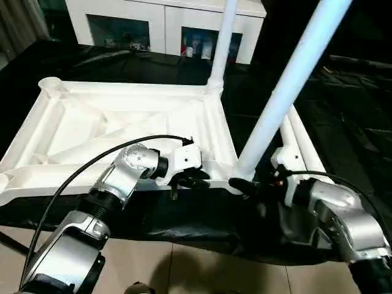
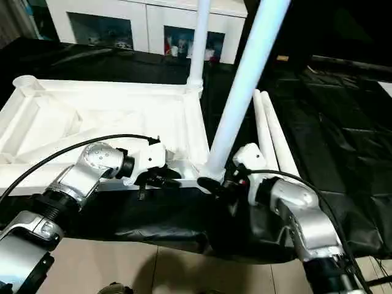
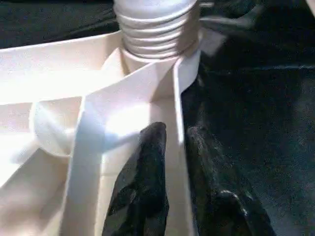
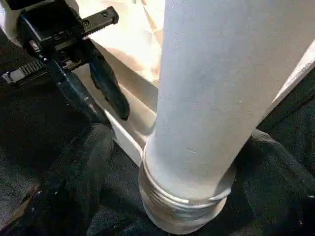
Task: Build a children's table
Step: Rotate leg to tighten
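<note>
The children's table top (image 1: 92,122) lies upside down on the black sheet, ribs showing. One white leg (image 1: 223,43) stands upright in its far right corner socket. A pale-blue leg (image 1: 288,79) leans in the near right corner, its threaded end (image 4: 182,206) partly showing above the socket. My right gripper (image 1: 254,180) is open at this leg's base. My left gripper (image 1: 187,182) is at the near rim (image 3: 178,98) just left of that corner, one finger inside the wall and one outside, pinching it.
Two spare legs (image 1: 300,141) lie side by side on the black sheet (image 1: 349,122) to the right of the top. A white glass-door cabinet (image 1: 165,18) stands behind. The work table's front edge (image 1: 184,229) is close under my wrists, with floor below.
</note>
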